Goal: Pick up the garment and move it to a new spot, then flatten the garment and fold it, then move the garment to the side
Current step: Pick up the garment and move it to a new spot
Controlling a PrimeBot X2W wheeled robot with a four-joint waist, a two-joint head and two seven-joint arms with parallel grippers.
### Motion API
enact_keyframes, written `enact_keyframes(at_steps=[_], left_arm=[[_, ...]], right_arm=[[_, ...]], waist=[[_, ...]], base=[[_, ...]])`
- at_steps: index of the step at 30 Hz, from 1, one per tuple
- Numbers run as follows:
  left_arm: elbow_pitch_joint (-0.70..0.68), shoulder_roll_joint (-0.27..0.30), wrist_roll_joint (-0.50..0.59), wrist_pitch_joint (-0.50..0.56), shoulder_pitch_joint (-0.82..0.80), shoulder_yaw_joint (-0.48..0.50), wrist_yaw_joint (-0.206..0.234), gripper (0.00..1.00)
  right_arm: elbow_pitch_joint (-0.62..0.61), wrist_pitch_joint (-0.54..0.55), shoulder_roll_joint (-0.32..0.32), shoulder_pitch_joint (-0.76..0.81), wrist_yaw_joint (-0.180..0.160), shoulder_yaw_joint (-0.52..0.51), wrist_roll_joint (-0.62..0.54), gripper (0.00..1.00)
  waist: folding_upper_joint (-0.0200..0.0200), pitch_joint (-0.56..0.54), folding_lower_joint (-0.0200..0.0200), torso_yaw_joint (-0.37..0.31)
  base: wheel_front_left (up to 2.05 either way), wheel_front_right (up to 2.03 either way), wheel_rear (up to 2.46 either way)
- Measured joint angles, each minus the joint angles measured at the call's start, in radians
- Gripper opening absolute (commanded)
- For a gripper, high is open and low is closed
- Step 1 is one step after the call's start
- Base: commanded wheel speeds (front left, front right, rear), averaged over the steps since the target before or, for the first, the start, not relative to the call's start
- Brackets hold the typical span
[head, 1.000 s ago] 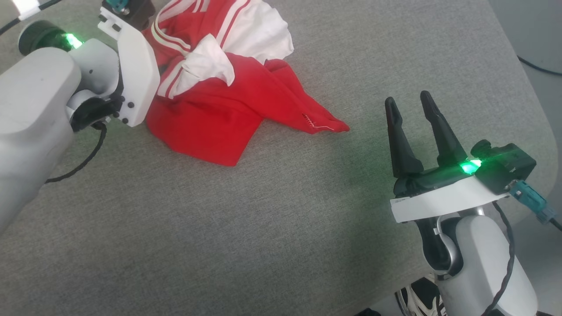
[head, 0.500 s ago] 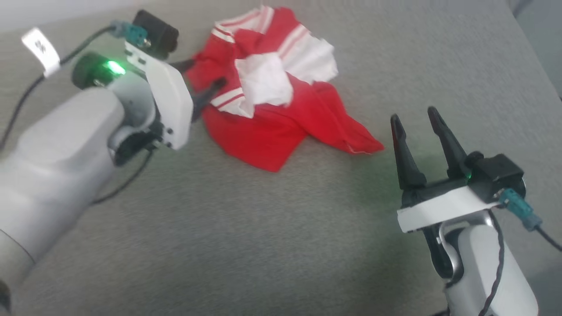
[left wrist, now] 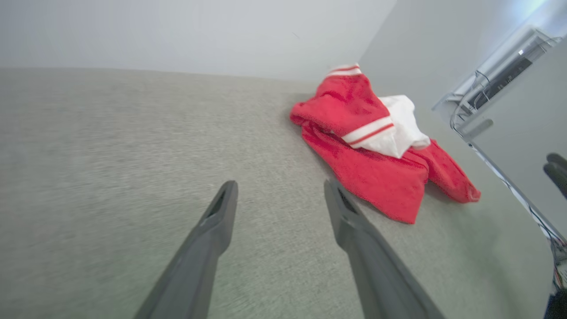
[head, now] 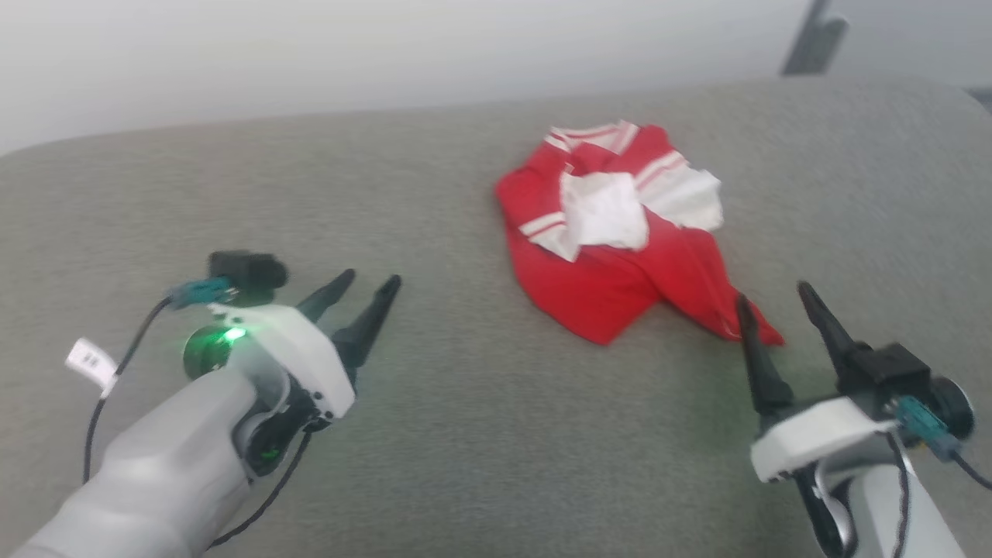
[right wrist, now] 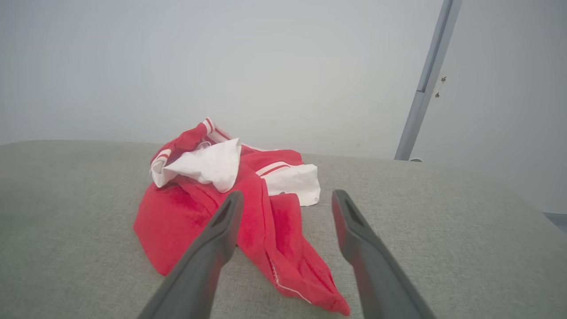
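Observation:
The garment [head: 612, 256] lies crumpled in a heap on the grey table [head: 465, 434], red with white sleeve ends and striped trim on top. It also appears in the left wrist view [left wrist: 376, 155] and the right wrist view [right wrist: 230, 199]. My left gripper [head: 370, 280] is open and empty, well to the left of the heap and pointing toward it. My right gripper [head: 775, 293] is open too, just short of the garment's near red corner, which lies between its fingers [right wrist: 221, 230] in the right wrist view without being touched.
The table's far edge [head: 310, 116] meets a pale wall. A grey post [right wrist: 423, 84] stands behind the table at the right. Cables and equipment [left wrist: 496, 88] sit beyond the table's right side.
The head camera has tilted up, so the whole picture shifted. My left gripper has let go of the garment and drawn back to the left, away from the heap. The garment lies still.

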Motion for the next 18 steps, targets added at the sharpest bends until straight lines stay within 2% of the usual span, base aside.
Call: enact_keyframes(at_steps=[5,8,13,18], left_arm=[[-0.004,-0.007,0.075,-0.003,0.154,0.267,0.000,1.00],[-0.009,-0.011,0.194,-0.003,0.267,0.395,0.000,1.00],[-0.076,-0.039,0.325,-0.003,0.440,0.615,0.002,1.00],[-0.181,-0.050,0.508,-0.003,0.601,0.791,0.044,1.00]], right_arm=[[0.003,0.000,-0.031,0.055,0.000,-0.033,-0.001,1.00],[0.004,0.000,-0.042,0.091,0.000,-0.049,-0.001,1.00],[0.006,0.000,-0.066,0.135,0.000,-0.069,0.002,1.00],[0.006,0.000,-0.084,0.172,0.000,-0.095,0.009,1.00]], waist=[[0.0000,-0.047,0.0000,0.082],[0.0000,-0.071,0.0000,0.124],[0.0000,-0.114,0.0001,0.169],[0.0000,-0.150,0.0000,0.184]], base=[[0.00,0.00,0.00],[0.00,0.00,0.00],[0.00,0.00,0.00],[0.00,0.00,0.00]])
